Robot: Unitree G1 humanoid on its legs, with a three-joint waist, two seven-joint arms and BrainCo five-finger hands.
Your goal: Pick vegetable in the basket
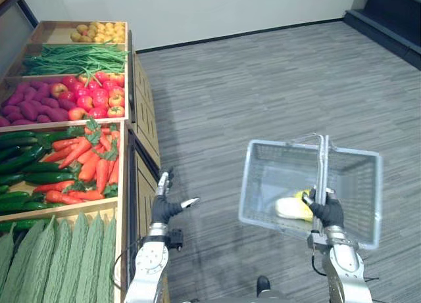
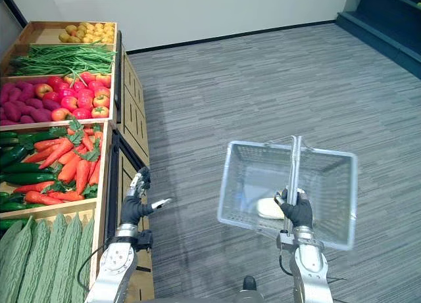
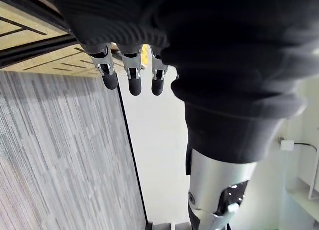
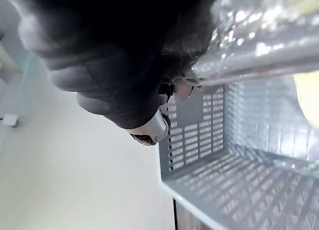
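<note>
Beside the wooden stand [image 1: 148, 129], left hand [image 1: 164, 208], fingers [image 3: 134, 81] straight; right hand [image 1: 327, 212], fingers round mesh basket [image 1: 263, 178] handle [image 1: 321, 165].

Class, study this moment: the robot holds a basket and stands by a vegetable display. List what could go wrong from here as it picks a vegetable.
1. The basket hangs over the floor from the right hand, away from the display; a vegetable carried across might drop short.
2. The left hand is open beside the display's edge and could knock it when reaching.
3. The carrots lie piled; pulling one may dislodge others.
</note>
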